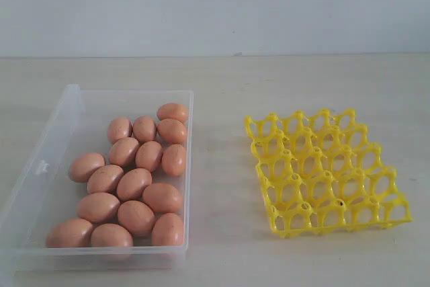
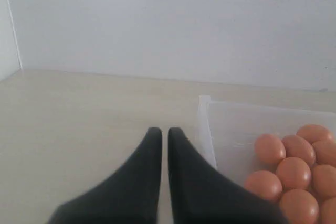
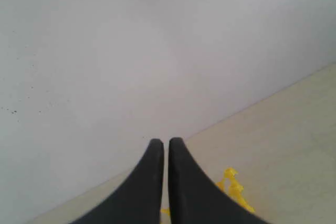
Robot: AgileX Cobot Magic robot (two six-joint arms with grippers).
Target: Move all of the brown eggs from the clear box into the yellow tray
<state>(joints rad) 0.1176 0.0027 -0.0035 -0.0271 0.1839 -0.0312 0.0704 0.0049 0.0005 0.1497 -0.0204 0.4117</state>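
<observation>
Several brown eggs [image 1: 134, 184] lie loose in the clear box [image 1: 40, 166] on the left of the table in the exterior view. The yellow tray [image 1: 326, 169] stands to its right with all its cups bare. Neither arm shows in the exterior view. The left wrist view has my left gripper [image 2: 164, 132] shut with nothing in it, above the table beside a corner of the clear box [image 2: 205, 103], with some brown eggs [image 2: 293, 173] inside. My right gripper [image 3: 166, 142] is shut and holds nothing; a corner of the yellow tray [image 3: 233, 184] peeks out beside it.
The light wooden table [image 1: 222, 85] runs back to a plain white wall [image 1: 215, 5]. Bare table lies between the box and the tray and behind both.
</observation>
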